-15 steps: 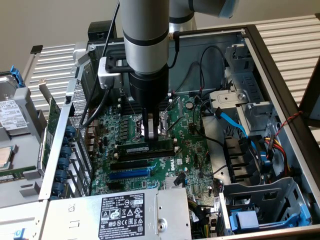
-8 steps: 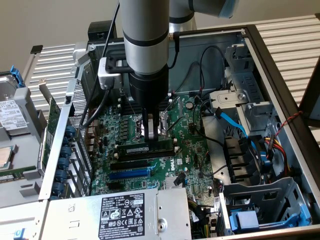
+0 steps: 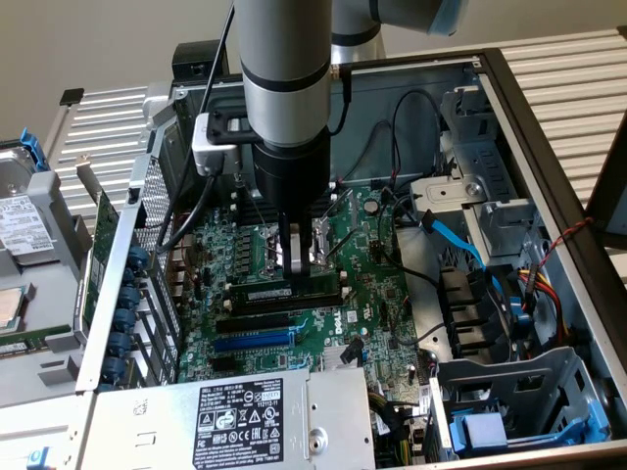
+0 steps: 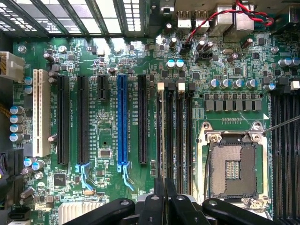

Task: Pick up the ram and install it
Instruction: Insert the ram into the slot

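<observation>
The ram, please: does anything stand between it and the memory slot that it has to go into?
Nothing visible does. The ram already stands along its black slot, directly under the fingers, which are closed on its top edge. The loose cables lie off to the exterior view's right, away from the slot.

Even, fairly bright light fills the open computer case (image 3: 549, 147), with pale glare on the slatted surface (image 3: 578, 69) behind it. In the wrist view the motherboard (image 4: 108, 122) is sharp, though the vent grille (image 4: 70, 16) looks blown out, perhaps backlit
</observation>
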### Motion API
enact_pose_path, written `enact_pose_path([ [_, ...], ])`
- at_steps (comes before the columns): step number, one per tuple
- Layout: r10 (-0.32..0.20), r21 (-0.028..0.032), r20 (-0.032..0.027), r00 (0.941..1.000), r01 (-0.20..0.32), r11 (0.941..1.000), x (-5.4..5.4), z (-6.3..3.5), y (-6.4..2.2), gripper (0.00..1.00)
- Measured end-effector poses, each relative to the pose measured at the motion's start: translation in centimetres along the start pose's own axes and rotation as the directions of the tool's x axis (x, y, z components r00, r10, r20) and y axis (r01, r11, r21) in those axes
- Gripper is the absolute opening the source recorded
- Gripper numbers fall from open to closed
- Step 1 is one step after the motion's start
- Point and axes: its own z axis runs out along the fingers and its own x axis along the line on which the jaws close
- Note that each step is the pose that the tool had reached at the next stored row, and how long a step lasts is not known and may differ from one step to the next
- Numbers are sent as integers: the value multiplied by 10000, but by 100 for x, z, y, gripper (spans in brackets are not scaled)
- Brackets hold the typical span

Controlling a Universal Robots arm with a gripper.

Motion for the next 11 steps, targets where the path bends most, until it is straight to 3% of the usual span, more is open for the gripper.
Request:
enact_pose_path([
  [9,1,-1,0,10000,-1,10000,0,0,0,14],
  [11,1,0,0,10000,-1,10000,0,0,0,26],
])
